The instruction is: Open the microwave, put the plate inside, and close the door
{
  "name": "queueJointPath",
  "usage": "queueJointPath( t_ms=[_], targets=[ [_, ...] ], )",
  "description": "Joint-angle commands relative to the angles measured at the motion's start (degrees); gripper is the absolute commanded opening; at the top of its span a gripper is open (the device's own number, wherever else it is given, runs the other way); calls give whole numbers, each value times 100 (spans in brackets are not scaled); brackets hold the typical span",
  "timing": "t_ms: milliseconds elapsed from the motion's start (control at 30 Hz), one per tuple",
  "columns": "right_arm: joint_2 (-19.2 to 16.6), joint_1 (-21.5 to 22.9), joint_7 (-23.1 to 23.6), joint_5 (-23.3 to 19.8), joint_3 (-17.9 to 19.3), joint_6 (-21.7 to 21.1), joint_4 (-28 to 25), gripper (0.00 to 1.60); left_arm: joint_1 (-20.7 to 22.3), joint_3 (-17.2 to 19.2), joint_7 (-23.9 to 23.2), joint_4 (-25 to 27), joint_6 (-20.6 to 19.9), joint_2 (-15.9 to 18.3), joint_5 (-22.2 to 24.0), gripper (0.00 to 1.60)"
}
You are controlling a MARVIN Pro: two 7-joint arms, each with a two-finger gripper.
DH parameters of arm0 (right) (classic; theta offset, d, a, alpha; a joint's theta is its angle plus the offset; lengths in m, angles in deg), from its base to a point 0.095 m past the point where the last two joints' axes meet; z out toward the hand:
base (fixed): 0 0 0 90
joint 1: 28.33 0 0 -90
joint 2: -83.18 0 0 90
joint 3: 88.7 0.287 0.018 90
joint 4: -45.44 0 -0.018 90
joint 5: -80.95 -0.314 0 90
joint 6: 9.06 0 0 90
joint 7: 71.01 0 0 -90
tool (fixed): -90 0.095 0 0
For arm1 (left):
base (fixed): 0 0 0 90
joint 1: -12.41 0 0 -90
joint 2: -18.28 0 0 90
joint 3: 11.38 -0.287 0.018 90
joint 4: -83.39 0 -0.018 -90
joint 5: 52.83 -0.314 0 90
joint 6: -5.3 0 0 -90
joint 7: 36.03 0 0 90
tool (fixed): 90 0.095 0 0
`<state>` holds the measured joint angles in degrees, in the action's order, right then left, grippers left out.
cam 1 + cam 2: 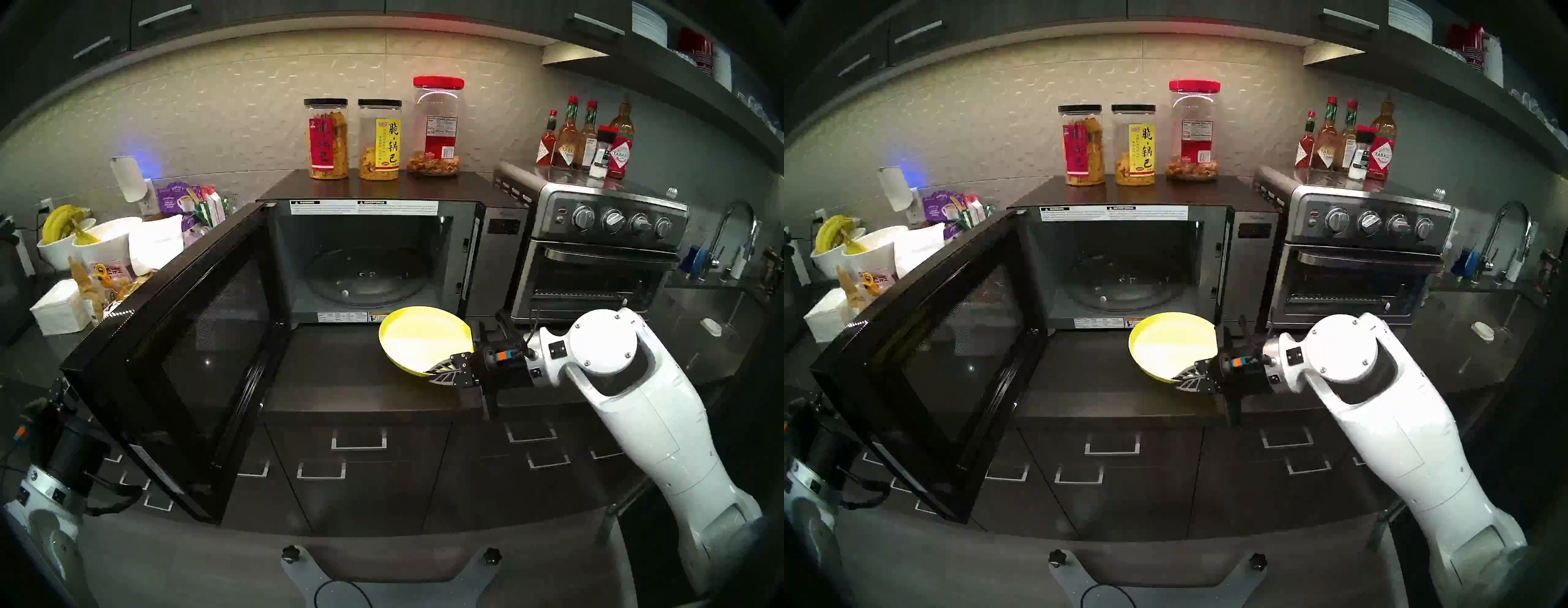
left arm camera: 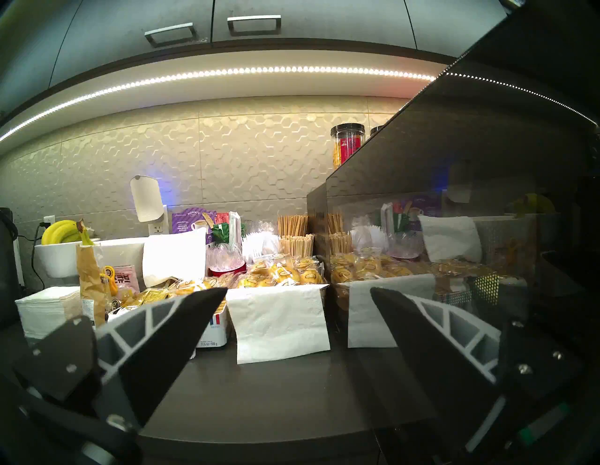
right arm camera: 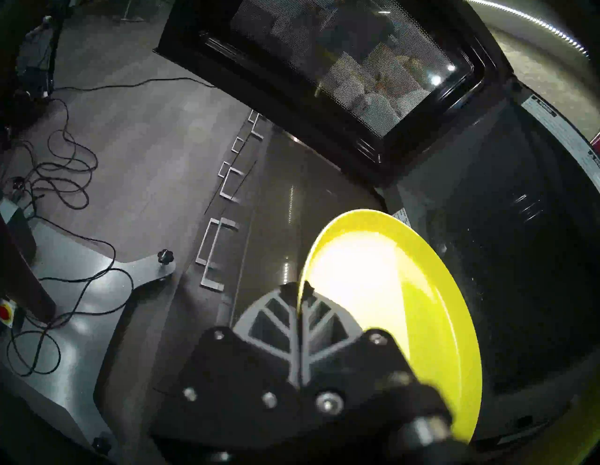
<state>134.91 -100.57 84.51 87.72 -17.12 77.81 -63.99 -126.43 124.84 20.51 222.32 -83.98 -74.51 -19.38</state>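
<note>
The microwave (image 1: 500, 254) (image 1: 1255, 259) stands with its door (image 1: 178, 339) (image 1: 928, 352) (image 3: 341, 65) swung wide to the left, mesh inner side facing me. Its glass turntable (image 1: 365, 278) (image 1: 1123, 284) is bare. The yellow plate (image 1: 420, 339) (image 1: 1170, 344) (image 3: 422, 292) hangs tilted over the counter just in front of the cavity's right part. My right gripper (image 1: 437, 373) (image 1: 1183, 380) (image 3: 302, 292) is shut on the plate's near rim. My left gripper (image 2: 298, 292) is open and holds nothing, left of the door's glossy outer face (image 2: 454, 162).
A steel toaster oven (image 1: 594, 259) with sauce bottles (image 1: 585, 140) on top stands right of the microwave. Three snack jars (image 1: 377, 140) sit on the microwave. Bowls, bananas (image 1: 63, 223), napkins (image 2: 279, 321) and snack packs crowd the counter at left. A sink (image 1: 721, 297) lies far right.
</note>
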Motion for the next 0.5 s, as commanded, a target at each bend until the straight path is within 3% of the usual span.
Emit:
queueJointPath(
  t_ms=[0,67,467],
  targets=[
    [384,469,18,166,-56,38,64,0,11,13,3,107,-10,11,11,160],
    [388,721,41,176,-258,15,197,0,14,15,0,107,-13,7,9,160],
    [714,1237,206,358,-536,-55,496,0,32,21,-19,107,-25,-10,-2,160]
  ],
)
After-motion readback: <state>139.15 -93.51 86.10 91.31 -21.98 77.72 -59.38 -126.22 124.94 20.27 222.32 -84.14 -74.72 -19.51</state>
